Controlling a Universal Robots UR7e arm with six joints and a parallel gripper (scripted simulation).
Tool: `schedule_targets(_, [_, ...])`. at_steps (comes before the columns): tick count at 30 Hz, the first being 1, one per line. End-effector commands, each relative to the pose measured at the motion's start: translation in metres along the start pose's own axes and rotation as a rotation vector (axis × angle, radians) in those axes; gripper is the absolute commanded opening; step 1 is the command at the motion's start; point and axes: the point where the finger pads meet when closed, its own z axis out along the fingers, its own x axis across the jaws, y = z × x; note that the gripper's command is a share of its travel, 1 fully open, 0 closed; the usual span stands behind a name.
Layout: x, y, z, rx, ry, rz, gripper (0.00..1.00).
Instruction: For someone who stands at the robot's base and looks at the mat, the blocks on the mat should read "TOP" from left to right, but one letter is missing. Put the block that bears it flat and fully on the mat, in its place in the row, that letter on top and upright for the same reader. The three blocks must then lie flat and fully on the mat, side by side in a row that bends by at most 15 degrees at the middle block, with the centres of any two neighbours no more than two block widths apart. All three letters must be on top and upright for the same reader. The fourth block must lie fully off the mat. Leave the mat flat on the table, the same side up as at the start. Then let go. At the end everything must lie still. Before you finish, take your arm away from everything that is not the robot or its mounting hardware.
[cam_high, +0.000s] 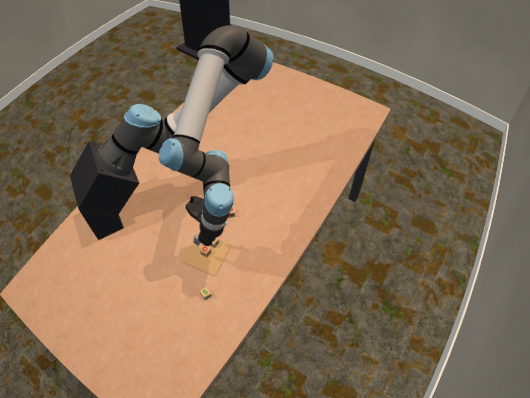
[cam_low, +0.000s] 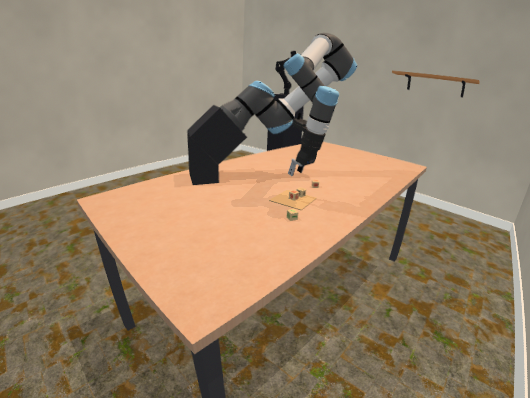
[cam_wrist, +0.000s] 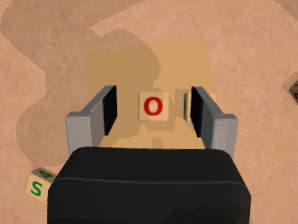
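Note:
A tan mat (cam_high: 200, 263) (cam_low: 281, 201) (cam_wrist: 180, 63) lies flat on the table. On it stands a block with a red O (cam_high: 205, 249) (cam_low: 294, 194) (cam_wrist: 153, 106) on top. A second block (cam_high: 216, 243) (cam_low: 301, 192) (cam_wrist: 184, 106) sits close beside it, mostly hidden by my right finger in the wrist view. My gripper (cam_high: 205, 242) (cam_low: 295, 169) (cam_wrist: 153, 101) is open and empty, hanging above the O block with a finger on either side of it in the wrist view. A block with a green S (cam_high: 205, 293) (cam_low: 292, 215) (cam_wrist: 37, 188) lies off the mat. Another block with red marking (cam_high: 233, 213) (cam_low: 315, 184) lies off the mat on the far side.
The wooden table (cam_high: 300, 125) (cam_low: 175, 235) carries the mat and blocks near its middle. The arm's black base box (cam_high: 102, 185) (cam_low: 212, 145) stands on the table. A wall shelf (cam_low: 435, 77) hangs far off.

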Motion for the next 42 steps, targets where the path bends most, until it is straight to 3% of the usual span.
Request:
schedule_targets(1, [-0.0001,0.0003,-0.0004,-0.001,-0.001,-0.001,1.0])
schedule_targets(42, [-0.0039,0.0038,-0.0018,-0.001,-0.001,-0.001,1.0])
